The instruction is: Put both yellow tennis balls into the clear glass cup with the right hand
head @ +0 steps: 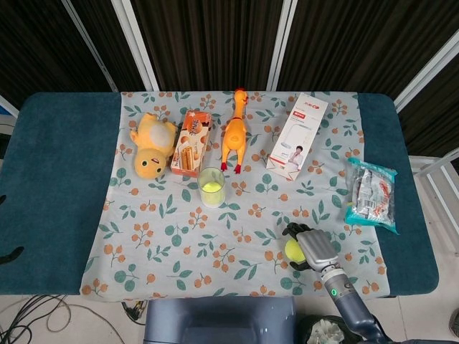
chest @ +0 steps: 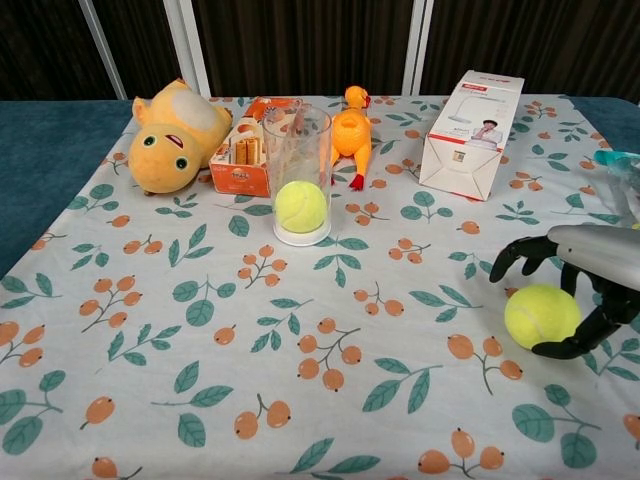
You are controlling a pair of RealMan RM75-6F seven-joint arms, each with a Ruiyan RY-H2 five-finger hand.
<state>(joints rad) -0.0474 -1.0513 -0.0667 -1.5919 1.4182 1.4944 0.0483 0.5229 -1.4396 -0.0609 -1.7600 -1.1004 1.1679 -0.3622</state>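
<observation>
One yellow tennis ball point(chest: 301, 206) lies inside the upright clear glass cup point(chest: 297, 175), seen from above as the cup point(head: 211, 187). The second tennis ball point(chest: 541, 315) rests on the floral cloth at the front right; the head view shows this ball point(head: 292, 249) partly under my right hand. My right hand point(chest: 577, 285) arches over it, fingers point(chest: 512, 256) spread on the far side and the thumb curling under the near side, close to the ball but not clearly gripping it. The right hand point(head: 313, 247) sits near the table's front edge. My left hand just shows at the left edge of the head view.
A yellow plush toy point(chest: 172, 136), a snack box point(chest: 248, 155), an orange rubber chicken point(chest: 349, 129) and a white carton point(chest: 470, 134) line the back of the floral cloth point(chest: 200, 330). A blue-green packet point(head: 371, 195) lies at the right edge.
</observation>
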